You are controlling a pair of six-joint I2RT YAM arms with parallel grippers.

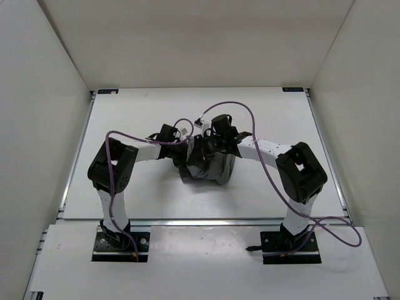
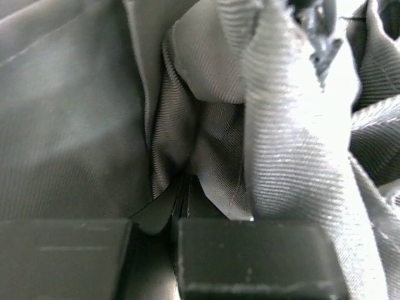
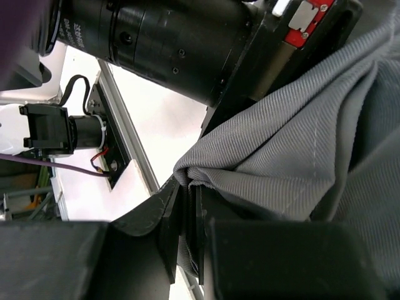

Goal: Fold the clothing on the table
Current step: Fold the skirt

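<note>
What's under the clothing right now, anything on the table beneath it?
White table shows around the bunched clothing. The left end effector and right end effector are shut on its folds. Whatever lies directly beneath is covered by the fabric.

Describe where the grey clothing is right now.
In the top view, the clothing sits bunched near the centre of the table, gripped by the left gripper and right gripper, both shut on it.

Bare table (image 1: 137,119) around clothing (image 1: 209,170), left arm (image 1: 145,150) and right arm (image 1: 262,150) mid-table.
</note>
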